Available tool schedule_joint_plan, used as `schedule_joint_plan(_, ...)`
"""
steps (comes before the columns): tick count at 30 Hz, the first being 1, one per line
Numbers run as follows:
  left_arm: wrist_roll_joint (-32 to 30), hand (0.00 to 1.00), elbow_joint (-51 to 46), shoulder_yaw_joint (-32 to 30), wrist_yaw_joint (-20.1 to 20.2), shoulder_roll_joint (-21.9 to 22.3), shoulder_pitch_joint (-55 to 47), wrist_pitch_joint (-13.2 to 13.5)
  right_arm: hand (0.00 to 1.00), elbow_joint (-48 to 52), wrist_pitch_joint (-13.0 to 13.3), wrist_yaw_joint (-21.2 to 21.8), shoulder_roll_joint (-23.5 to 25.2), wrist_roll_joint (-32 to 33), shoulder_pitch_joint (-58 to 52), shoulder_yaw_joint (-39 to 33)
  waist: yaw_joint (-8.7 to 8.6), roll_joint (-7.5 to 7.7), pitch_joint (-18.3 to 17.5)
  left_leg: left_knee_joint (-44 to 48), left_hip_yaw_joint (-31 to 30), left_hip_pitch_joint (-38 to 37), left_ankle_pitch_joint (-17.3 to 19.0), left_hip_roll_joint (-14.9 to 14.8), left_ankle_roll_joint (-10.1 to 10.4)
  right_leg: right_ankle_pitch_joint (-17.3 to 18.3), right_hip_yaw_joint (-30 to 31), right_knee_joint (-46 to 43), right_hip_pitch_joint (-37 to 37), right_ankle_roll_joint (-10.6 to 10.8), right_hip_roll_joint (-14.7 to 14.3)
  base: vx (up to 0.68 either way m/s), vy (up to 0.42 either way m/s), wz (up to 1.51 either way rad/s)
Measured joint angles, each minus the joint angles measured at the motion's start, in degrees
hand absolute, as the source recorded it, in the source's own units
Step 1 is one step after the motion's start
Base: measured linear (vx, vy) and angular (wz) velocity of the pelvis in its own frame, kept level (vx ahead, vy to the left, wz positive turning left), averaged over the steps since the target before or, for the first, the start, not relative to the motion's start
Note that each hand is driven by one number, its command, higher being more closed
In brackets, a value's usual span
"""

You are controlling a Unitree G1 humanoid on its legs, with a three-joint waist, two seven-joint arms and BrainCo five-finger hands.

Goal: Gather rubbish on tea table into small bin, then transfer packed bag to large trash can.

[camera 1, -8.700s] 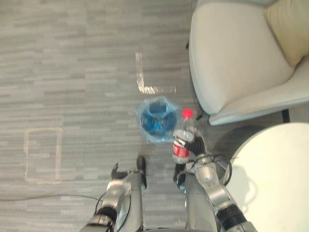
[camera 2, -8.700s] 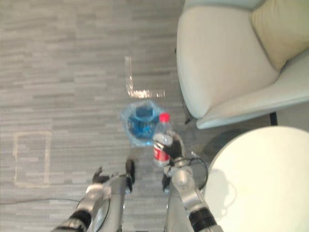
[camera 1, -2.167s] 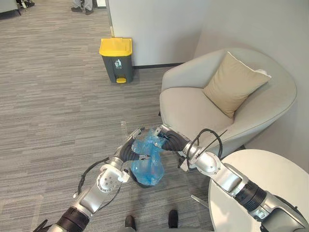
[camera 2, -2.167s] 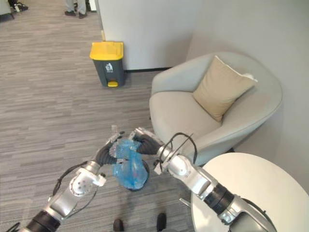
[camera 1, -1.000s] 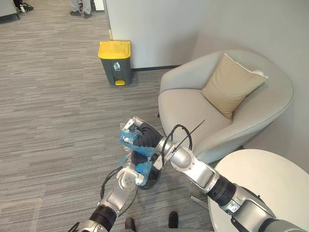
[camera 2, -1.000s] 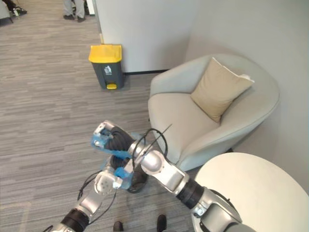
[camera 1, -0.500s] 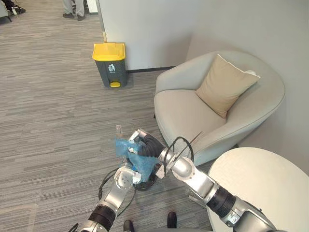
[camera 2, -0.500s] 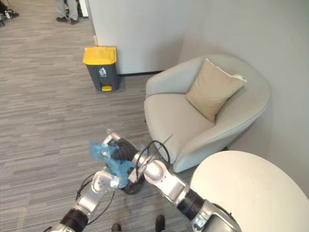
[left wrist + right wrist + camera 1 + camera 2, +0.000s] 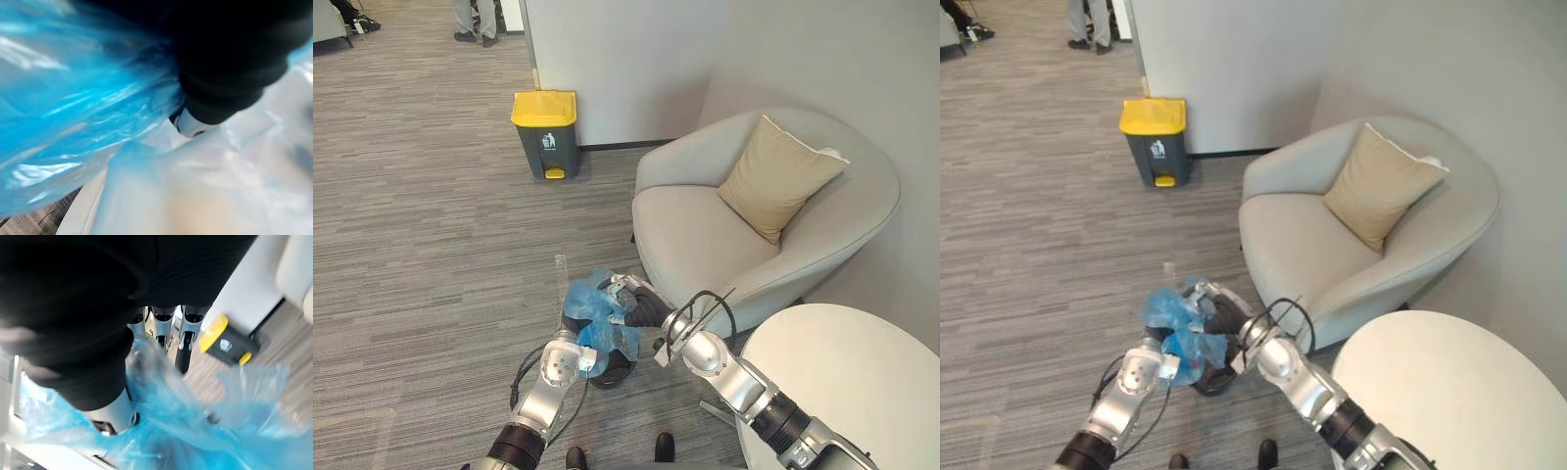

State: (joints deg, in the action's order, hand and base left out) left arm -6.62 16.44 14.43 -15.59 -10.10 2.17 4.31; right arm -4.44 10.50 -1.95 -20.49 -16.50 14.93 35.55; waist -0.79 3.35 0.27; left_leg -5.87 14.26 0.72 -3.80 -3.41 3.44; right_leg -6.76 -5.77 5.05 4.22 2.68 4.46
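Observation:
A crumpled blue rubbish bag is bunched just above the small dark bin on the carpet. My left hand comes up from the lower left and is curled into the bag's lower folds, with blue plastic pressed close around it. From the right, my right hand lies against the bag's top, its fingers straight over the plastic. The large grey trash can with a yellow lid stands by the far wall.
A light grey armchair with a tan cushion stands right of the bin. At the lower right is a round white table. A person's legs show at the far left.
The right hand's fingers have straightened and it has moved higher up. The left hand has curled tighter into the bag.

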Motion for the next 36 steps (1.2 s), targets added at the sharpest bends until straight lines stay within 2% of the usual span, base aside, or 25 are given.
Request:
schedule_joint_plan(3,0.22,1.0,-1.3,-1.32,0.12,-0.1,-1.12,0.08,0.0,1.7,0.41,-0.52,-2.18,-1.43,-0.83,-1.9,0.15,-0.08,0.05,0.01,-0.22,0.15,0.0,0.01,0.0,0.02,-0.21,0.0,0.04,0.02,0.01,0.0,-0.001,0.02)
schedule_joint_plan(7,1.79,1.0,-2.75,-4.17,0.09,0.16,-3.79,0.08,0.0,7.45,1.31,-2.11,-1.68,-1.32,-6.53,-9.71,0.27,-0.51,0.21,0.0,-0.31,0.23,0.08,0.09,-0.07,0.15,-0.32,0.0,0.06,0.13,0.07,0.0,0.002,0.01)
schedule_joint_plan(9,2.34,1.0,-3.91,-5.98,0.1,0.72,-5.57,0.08,0.0,8.45,1.62,-3.33,-0.21,-1.03,-9.77,-14.15,0.26,-0.8,0.1,-0.01,-0.46,0.25,0.13,0.52,-0.16,0.48,-0.5,0.0,0.01,0.47,0.03,0.01,0.009,0.04)
schedule_joint_plan(11,2.94,1.0,-4.55,-8.99,0.01,2.27,-7.74,0.11,0.0,8.26,1.62,-4.71,4.14,1.03,-14.38,-20.69,0.22,-1.4,0.02,-0.01,-0.56,0.24,0.19,0.66,-0.24,0.64,-0.54,0.0,-0.05,0.55,0.3,0.0,0.0,0.0)
schedule_joint_plan(13,3.79,1.0,-4.52,-9.87,0.01,2.38,-9.24,0.1,0.0,7.41,1.6,-5.07,6.43,3.23,-17.01,-22.73,0.11,-1.7,0.01,-0.01,-0.58,0.24,0.19,0.69,-0.25,0.65,-0.56,0.0,-0.05,0.56,0.45,0.0,0.0,0.0)
schedule_joint_plan(17,4.75,1.0,0.03,-12.59,0.47,2.53,-10.44,0.19,0.0,-2.25,1.0,-4.79,11.28,6.83,-19.29,-26.71,0.08,-1.71,0.01,0.0,-1.05,0.17,0.18,0.92,-0.25,0.66,-1.21,0.01,-0.34,0.59,0.49,0.0,-0.001,0.06)
schedule_joint_plan(19,5.76,1.0,5.06,-14.6,1.34,2.71,-11.35,0.07,0.0,-11.52,-0.48,-4.45,14.24,10.11,-19.83,-29.8,0.21,-1.72,0.01,0.0,-1.18,0.13,0.18,0.95,-0.25,0.69,-1.45,0.01,-0.45,0.64,0.54,-0.01,-0.007,0.03)
schedule_joint_plan(22,6.66,1.0,11.24,-15.86,2.46,3.27,-12.24,-0.26,0.0,-20.94,-2.64,-3.62,15.75,13.09,-20.05,-32.43,0.3,-1.86,0.18,-0.01,-1.5,-0.4,0.19,0.99,-0.24,0.85,-1.71,0.02,-1.13,0.84,0.62,0.0,-0.002,0.04)
schedule_joint_plan(32,7.99,1.0,28.52,-20.26,4.49,6.2,-12.44,-2.27,0.0,-43.09,-5.38,-3.51,16.02,15.28,-19.41,-36.91,1.14,-2.28,0.41,-0.06,-1.52,-1.77,1.29,0.99,0.22,2.49,-1.92,0.3,-2.32,1.14,0.73,0.0,0.0,0.01)
schedule_joint_plan(36,8.98,1.0,31.72,-20.3,4.64,6.42,-12.33,-2.39,0.0,-47.8,-5.97,-3.85,16.02,15.64,-18.89,-39.14,1.14,-2.35,0.46,-0.05,-1.52,-1.9,1.23,1.02,0.03,2.23,-1.88,0.04,-2.76,1.07,0.71,0.03,-0.003,-0.01)
